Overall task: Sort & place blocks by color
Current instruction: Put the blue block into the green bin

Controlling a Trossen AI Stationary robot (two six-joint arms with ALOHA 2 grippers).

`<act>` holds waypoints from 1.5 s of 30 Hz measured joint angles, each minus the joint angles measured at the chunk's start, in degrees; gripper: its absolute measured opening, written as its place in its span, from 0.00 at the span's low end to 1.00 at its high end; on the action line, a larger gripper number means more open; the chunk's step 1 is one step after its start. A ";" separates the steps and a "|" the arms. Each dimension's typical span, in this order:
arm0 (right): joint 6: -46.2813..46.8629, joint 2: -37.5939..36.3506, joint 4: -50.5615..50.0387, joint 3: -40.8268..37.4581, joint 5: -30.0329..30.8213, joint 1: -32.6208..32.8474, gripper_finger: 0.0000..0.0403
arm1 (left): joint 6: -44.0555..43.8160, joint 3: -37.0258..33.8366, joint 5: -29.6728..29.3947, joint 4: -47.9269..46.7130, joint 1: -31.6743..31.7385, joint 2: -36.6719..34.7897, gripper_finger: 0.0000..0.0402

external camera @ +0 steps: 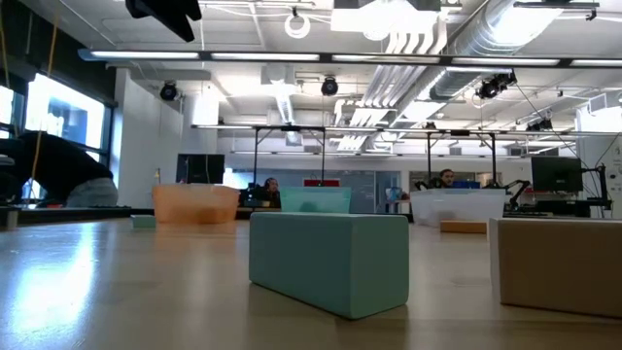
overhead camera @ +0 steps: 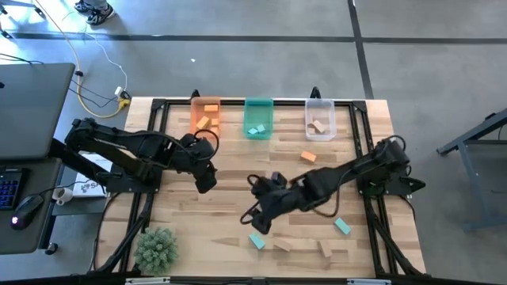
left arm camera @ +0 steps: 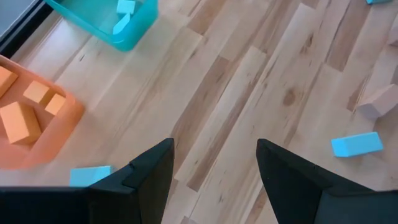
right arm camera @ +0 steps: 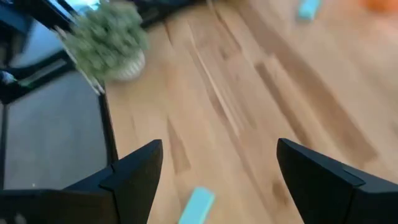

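The right end effector point(overhead camera: 260, 223) hangs wide open and empty over a teal block point(overhead camera: 256, 241), apparently lining up a pick. The left end effector point(overhead camera: 204, 180), part open and empty, waits near the orange bin point(overhead camera: 195, 106); other blocks point(overhead camera: 326, 249) lie loose on the counter point(overhead camera: 230, 198).

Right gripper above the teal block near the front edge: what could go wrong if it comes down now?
1. The right gripper is open, but the teal block sits off-centre between its fingers, so a finger might push it away.
2. This block lies near the table's front edge; a push could send it off.
3. The left gripper, also open, hangs close by, so the arms might meet.
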 joint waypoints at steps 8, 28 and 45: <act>12.80 6.12 -3.23 1.57 -4.03 0.78 0.75 | -0.01 0.00 0.02 0.01 -0.32 0.02 0.53; 26.65 18.67 -1.71 1.48 -9.54 4.25 0.75 | 1.05 0.00 -0.15 -0.99 -0.30 0.02 0.53; 26.34 25.46 1.45 1.46 -9.76 6.76 0.75 | 0.56 0.00 -0.17 -1.26 -0.30 0.02 0.53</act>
